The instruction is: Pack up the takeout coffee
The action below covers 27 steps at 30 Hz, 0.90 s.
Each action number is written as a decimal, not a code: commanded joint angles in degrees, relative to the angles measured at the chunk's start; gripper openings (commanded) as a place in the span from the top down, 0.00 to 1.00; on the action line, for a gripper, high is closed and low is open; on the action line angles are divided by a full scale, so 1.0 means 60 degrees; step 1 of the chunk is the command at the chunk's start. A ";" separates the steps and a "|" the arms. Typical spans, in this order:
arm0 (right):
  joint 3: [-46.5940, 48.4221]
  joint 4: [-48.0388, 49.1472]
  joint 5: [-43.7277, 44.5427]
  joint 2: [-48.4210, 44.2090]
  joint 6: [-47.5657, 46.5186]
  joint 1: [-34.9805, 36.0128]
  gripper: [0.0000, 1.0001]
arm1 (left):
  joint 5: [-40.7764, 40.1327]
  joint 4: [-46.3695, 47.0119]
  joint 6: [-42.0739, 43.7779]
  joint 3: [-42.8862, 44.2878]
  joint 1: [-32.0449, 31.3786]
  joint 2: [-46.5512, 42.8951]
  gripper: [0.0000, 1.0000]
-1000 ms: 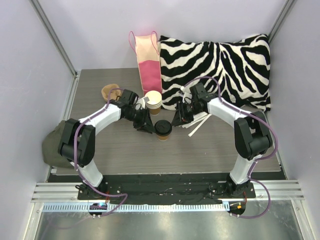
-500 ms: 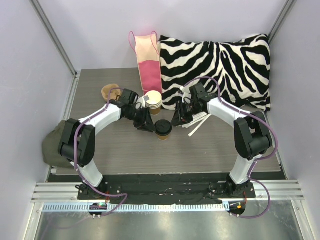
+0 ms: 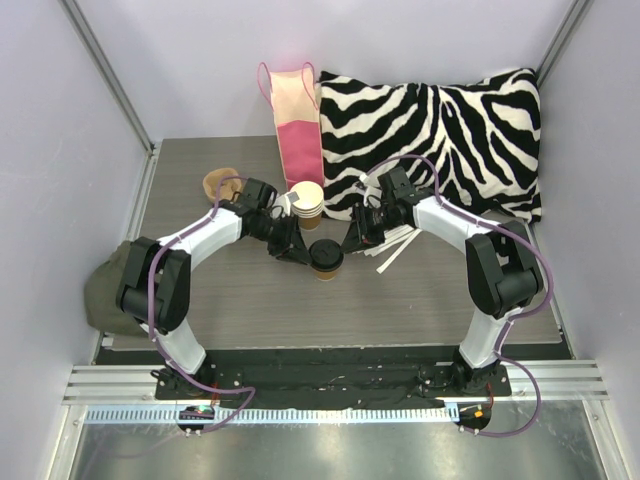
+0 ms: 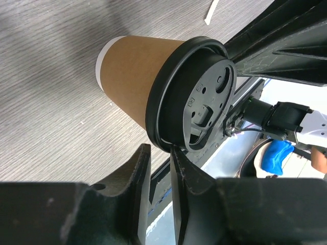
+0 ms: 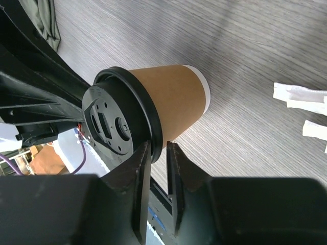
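**Lid pinched from two sides, cup standing free**

Left gripper (image 4: 160,149) sits just left of the kraft-brown cup (image 4: 133,76), jaws drawn down to a thin slot, with the rim of the black lid (image 4: 204,102) right at the mouth of it. I cannot tell whether it has bitten. The cup stands upright on the table (image 3: 250,310), mid-surface, between the two arms.

Just right of the cup, the right gripper (image 5: 157,147) mirrors it: a narrow gap, and here the lid rim looks nipped between the fingertips.

Here's the danger. Two thin grips on a snap-on rim, nothing on the cup wall. If one arm pulls harder, I'd expect the cup to tip or skate. If both lift, the lid may pop off and leave the cup behind. An uneven press would seat the lid crooked.

Now the room, working across. Far left of the cup, an olive cloth (image 3: 103,290) hangs off the table edge. Behind and left of it is the pulp carrier (image 3: 218,181). Directly behind are stacked cream cups (image 3: 308,203), then the pink-and-cream paper bag (image 3: 296,120) standing upright. To the right lie white packets (image 3: 395,247), and behind them a zebra cushion (image 3: 440,125). The table is grey woodgrain, the walls pale lilac.
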 commanded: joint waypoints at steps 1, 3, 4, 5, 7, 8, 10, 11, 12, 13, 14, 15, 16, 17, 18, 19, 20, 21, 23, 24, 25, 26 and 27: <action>-0.0243 0.0026 0.0454 0.0294 -0.0222 0.0117 0.78 | -0.0515 0.0188 0.0134 -0.0178 -0.0066 0.0271 0.79; -0.0273 0.0011 0.0556 0.0367 -0.0266 0.0117 0.79 | -0.0662 0.0173 0.0164 -0.0193 -0.0066 0.0330 0.83; -0.0258 -0.0004 0.0571 0.0382 -0.0281 0.0132 0.79 | -0.0706 0.0173 0.0178 -0.0208 -0.0080 0.0359 0.85; -0.0258 -0.0018 0.0615 0.0411 -0.0310 0.0147 0.80 | -0.0807 0.0159 0.0193 -0.0208 -0.0080 0.0388 0.86; -0.0229 -0.0033 0.0659 0.0484 -0.0339 0.0147 0.81 | -0.0881 0.0159 0.0207 -0.0252 -0.0080 0.0491 0.90; -0.0214 -0.0062 0.0688 0.0528 -0.0397 0.0161 0.82 | -0.0925 0.0144 0.0222 -0.0266 -0.0109 0.0535 0.92; -0.0229 -0.0092 0.0732 0.0616 -0.0398 0.0176 0.83 | -0.1086 0.0144 0.0237 -0.0339 -0.0095 0.0637 0.95; -0.0243 -0.0092 0.0732 0.0631 -0.0398 0.0176 0.84 | -0.1116 0.0129 0.0280 -0.0354 -0.0109 0.0681 0.96; -0.0244 -0.0092 0.0761 0.0660 -0.0412 0.0190 0.85 | -0.1247 0.0115 0.0295 -0.0369 -0.0110 0.0711 0.98; -0.0258 -0.0077 0.0776 0.0675 -0.0413 0.0205 0.85 | -0.1262 0.0100 0.0310 -0.0412 -0.0095 0.0754 0.99; -0.0244 -0.0077 0.0776 0.0718 -0.0427 0.0205 0.86 | -0.1292 0.0085 0.0339 -0.0442 -0.0109 0.0813 0.99; -0.0244 -0.0077 0.0791 0.0748 -0.0442 0.0220 0.86 | -0.1364 0.0085 0.0339 -0.0442 -0.0110 0.0843 1.00; -0.0244 -0.0077 0.0791 0.0763 -0.0456 0.0220 0.87 | -0.1438 0.0071 0.0354 -0.0457 -0.0110 0.0857 1.00; -0.0229 -0.0077 0.0805 0.0821 -0.0457 0.0234 0.87 | -0.1467 0.0071 0.0369 -0.0471 -0.0110 0.0901 1.00; -0.0229 -0.0077 0.0820 0.0850 -0.0471 0.0249 0.87 | -0.1482 0.0071 0.0383 -0.0457 -0.0110 0.0930 1.00; -0.0229 -0.0077 0.0835 0.0865 -0.0486 0.0278 0.87 | -0.1511 0.0056 0.0369 -0.0457 -0.0110 0.0974 1.00; -0.0229 -0.0063 0.0835 0.0938 -0.0515 0.0278 0.87 | -0.1497 0.0056 0.0369 -0.0457 -0.0095 0.1047 1.00; -0.0214 -0.0062 0.0820 0.0953 -0.0544 0.0322 0.88 | -0.1439 0.0042 0.0354 -0.0457 -0.0109 0.1048 1.00; -0.0068 -0.0048 0.0733 0.1012 -0.0588 0.0337 0.87 | -0.1001 0.0114 0.0325 -0.0428 -0.0110 0.1004 1.00; 0.0019 -0.0062 0.0631 0.1026 -0.0617 0.0337 0.87 | -0.0781 0.0187 0.0296 -0.0471 -0.0110 0.0786 0.99; 0.0238 -0.0048 0.0499 0.1027 -0.0676 0.0337 0.87 | -0.0605 0.0405 0.0237 -0.0486 -0.0110 0.0639 0.98; 0.0399 -0.0062 0.0266 0.1041 -0.0749 0.0337 0.86 | -0.0197 0.0567 0.0121 -0.0544 -0.0110 0.0493 0.96; 0.0735 -0.0077 0.0118 0.1114 -0.0808 0.0337 0.85 | -0.0077 0.0656 0.0062 -0.0617 -0.0124 0.0201 0.95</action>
